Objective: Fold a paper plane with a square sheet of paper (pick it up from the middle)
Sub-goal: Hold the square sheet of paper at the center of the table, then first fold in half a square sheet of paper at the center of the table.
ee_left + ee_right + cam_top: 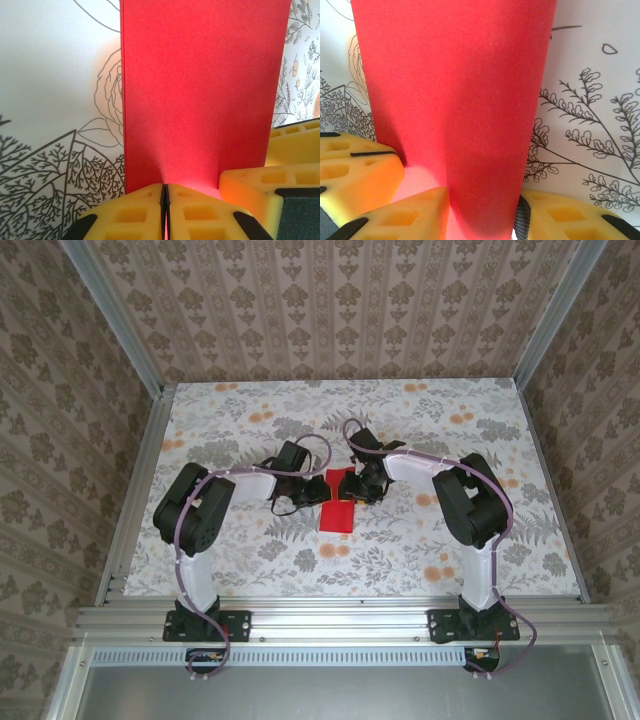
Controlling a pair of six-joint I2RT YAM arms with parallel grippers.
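The left tool is shut at the middle of the thin bright red paper sheet. The right tool is part open alongside, likely steadying a crease.

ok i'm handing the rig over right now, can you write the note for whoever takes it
left gripper: shut, pinching the middle of the red sheet of paper.
right gripper: jaws part way apart, the sheet running up between its fingers; I cannot tell whether it clamps.
Where: the sheet is mid-table, with the two grippers meeting at it from either side.
Done: both grippers are on the sheet; it looks narrower than a square, so probably folded once.
Left: there is no pointed dart shape yet, so the nose and wing folds are probably to come.
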